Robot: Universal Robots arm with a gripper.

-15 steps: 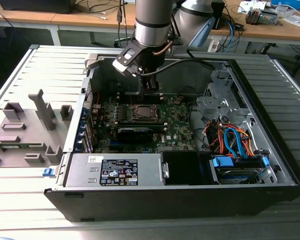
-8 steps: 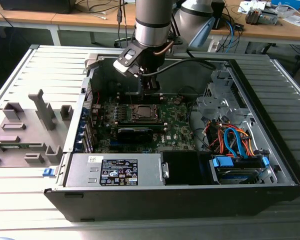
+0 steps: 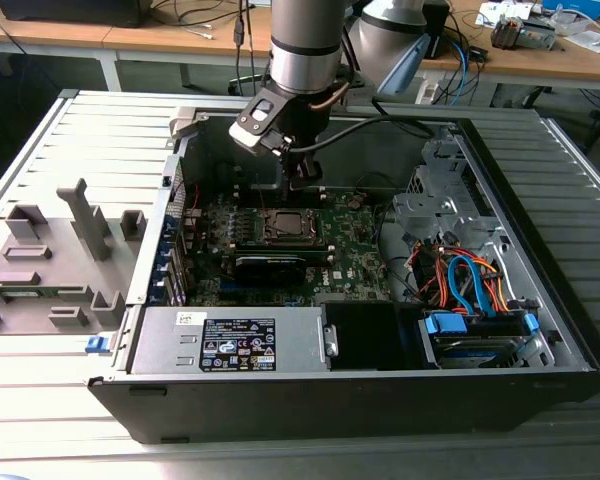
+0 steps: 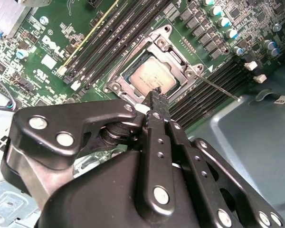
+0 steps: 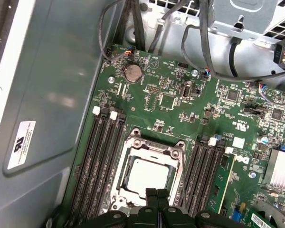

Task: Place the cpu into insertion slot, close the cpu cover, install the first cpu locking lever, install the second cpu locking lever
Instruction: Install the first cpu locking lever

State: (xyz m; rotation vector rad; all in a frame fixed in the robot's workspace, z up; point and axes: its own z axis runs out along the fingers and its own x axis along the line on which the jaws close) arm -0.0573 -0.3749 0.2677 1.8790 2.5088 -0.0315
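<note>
The cpu (image 5: 147, 175), a silvery-grey square, lies flat in the insertion slot (image 5: 118, 199) on the green board. The cpu cover (image 5: 154, 148), a metal frame with a cut-out centre, lies down around the chip. In the second wrist view the cpu (image 4: 154, 76) shows through the cover (image 4: 168, 50), and a thin metal locking lever (image 4: 218, 88) sticks out sideways from the socket over the memory slots. My gripper (image 5: 157, 194) hangs just above the socket's edge with its fingers pressed together and nothing between them. From outside, the gripper (image 3: 302, 184) hovers over the socket (image 3: 288, 226).
Black memory slots (image 5: 99, 156) flank the socket on both sides. The grey case wall (image 5: 47, 95) stands close beside them. Cables (image 5: 199, 42) run over the board's far edge. A power supply (image 3: 230, 340) and a drive with orange and blue wires (image 3: 470, 290) fill the case's front.
</note>
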